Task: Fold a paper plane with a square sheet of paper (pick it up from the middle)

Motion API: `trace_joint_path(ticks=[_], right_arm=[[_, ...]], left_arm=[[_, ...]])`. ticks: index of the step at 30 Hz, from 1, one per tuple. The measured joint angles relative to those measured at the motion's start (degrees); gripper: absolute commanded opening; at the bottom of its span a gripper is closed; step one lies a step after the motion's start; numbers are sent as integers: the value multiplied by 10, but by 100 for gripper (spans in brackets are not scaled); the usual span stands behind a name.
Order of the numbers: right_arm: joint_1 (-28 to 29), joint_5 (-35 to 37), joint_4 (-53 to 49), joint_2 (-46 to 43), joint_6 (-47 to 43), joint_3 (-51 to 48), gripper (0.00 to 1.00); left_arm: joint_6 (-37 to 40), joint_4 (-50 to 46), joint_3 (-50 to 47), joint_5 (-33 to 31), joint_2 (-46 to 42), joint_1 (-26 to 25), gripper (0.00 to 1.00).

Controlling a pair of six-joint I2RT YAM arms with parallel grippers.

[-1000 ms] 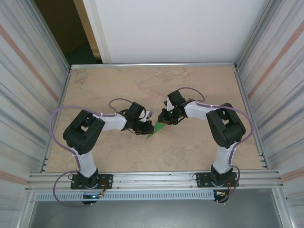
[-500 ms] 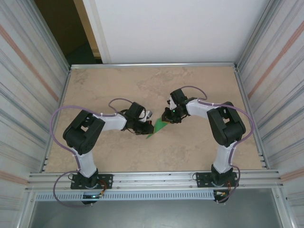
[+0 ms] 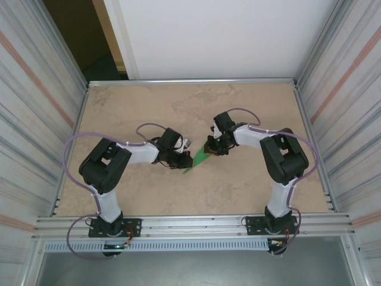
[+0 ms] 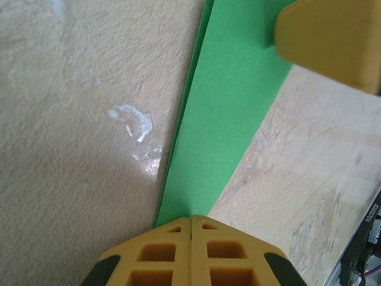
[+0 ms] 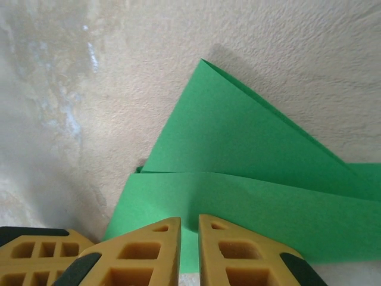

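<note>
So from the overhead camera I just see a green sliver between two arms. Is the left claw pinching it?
Observer: The left gripper is shut, fingers pressed together at the narrow end of the green paper; whether paper sits between them is hidden.
Operator: And the right one?
Observer: The right gripper has a thin slit between its fingers, green showing through it.
Operator: Is the paper folded?
Observer: Yes, the right wrist camera shows a pointed triangular flap meeting a long strip along a crease.
</note>
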Motion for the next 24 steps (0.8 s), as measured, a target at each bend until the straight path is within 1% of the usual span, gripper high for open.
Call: trace_joint_path(ticks=[4,6,11,14,18,24], right_arm=[[11,7,-2,-38,-1,0,15],[25,8,-1,-50,0,2,15],[61,7,2,-35,3,3,14],[72,7,3,-13,5,3,13],[70,7,3,6,6,3,12],[50,7,12,9,7,-2,12]], left_arm=[[-4,-3,1,0,0,0,1],[-4,-4,1,0,0,0,0],[-4,-5,2,0,0,0,0],[-4,-5,2,0,0,0,0],[-4,-5,2,0,0,0,1],[-4,-5,2,0,0,0,1]])
